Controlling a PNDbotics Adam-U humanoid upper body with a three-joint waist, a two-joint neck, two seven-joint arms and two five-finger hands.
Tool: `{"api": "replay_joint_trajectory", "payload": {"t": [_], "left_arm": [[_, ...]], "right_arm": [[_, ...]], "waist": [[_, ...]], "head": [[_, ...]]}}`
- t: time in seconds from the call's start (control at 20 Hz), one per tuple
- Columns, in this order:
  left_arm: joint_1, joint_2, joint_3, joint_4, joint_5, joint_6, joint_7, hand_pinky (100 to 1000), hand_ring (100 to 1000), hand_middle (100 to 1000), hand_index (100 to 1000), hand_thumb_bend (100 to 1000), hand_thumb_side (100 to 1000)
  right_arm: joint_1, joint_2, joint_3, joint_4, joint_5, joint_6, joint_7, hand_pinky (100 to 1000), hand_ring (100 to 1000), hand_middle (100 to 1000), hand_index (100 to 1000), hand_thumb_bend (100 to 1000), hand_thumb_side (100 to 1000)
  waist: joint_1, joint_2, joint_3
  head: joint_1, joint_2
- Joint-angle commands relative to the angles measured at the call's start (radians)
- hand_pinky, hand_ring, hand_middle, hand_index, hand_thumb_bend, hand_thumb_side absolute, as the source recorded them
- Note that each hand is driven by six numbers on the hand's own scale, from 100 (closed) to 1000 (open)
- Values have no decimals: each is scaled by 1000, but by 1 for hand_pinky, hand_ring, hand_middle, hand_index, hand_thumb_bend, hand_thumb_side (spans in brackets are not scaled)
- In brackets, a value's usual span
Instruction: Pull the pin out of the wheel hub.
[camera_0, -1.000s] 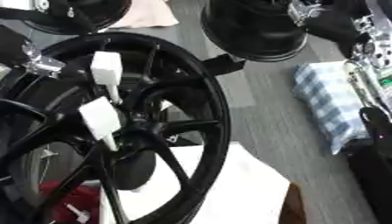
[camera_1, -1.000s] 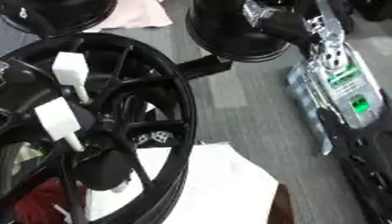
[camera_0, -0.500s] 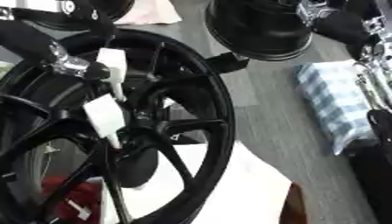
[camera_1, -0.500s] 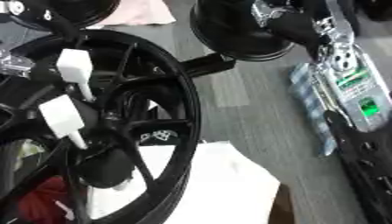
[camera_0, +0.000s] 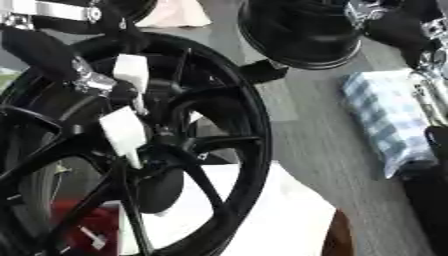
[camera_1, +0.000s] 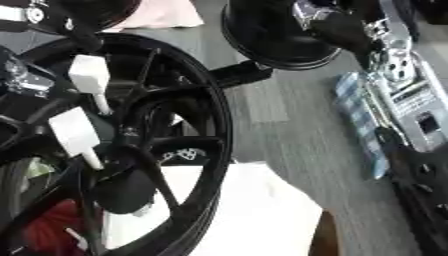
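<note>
The left hand (camera_0: 52, 55) has shifted a little at the upper left since a second ago, now against the wheel hub (camera_0: 131, 150); its fingers I cannot tell. Two white pins (camera_0: 122, 132) stand mid-left, likely next. Right arm (camera_1: 394, 75) stays right.

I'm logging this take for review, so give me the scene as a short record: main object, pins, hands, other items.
main object: black spoked wheel, lying flat, filling the left of the view
pins: two white tabbed pins by the hub, one above the other
left hand: black arm with silver joint at upper left; fingers not visible
right hand: arm along right edge; silver hand over the blue cloth
other items: white sheet under the wheel; checked blue cloth; second black wheel behind
</note>
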Motion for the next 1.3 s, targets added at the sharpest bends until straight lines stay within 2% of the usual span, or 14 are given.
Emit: {"api": "replay_joint_trajectory", "payload": {"t": [0.05, 0.35, 0.75, 1.3], "left_arm": [[-9, 5, 9, 8, -31, -3, 0, 933, 861, 768, 882, 464, 610], [-9, -3, 29, 32, -89, -13, 0, 931, 871, 803, 894, 440, 604], [-8, -7, 31, 43, -112, -22, 0, 911, 847, 773, 886, 395, 603], [-13, -16, 44, 58, -126, -30, 0, 917, 862, 814, 908, 415, 554]], "right_arm": [[-15, -13, -10, -4, -12, -4, -2, 694, 634, 531, 617, 359, 116], [-16, -12, -11, -2, -15, -5, -2, 694, 634, 530, 616, 356, 117], [-16, -12, -10, 0, -18, -7, -1, 693, 633, 530, 616, 351, 118], [-20, -10, -10, 3, -22, -8, 0, 693, 633, 530, 616, 345, 123]], "waist": [[3, -14, -5], [0, -9, -7], [-1, -6, -4], [-6, 2, -12]], "head": [[5, -3], [8, -6], [7, -6], [18, -17]]}}
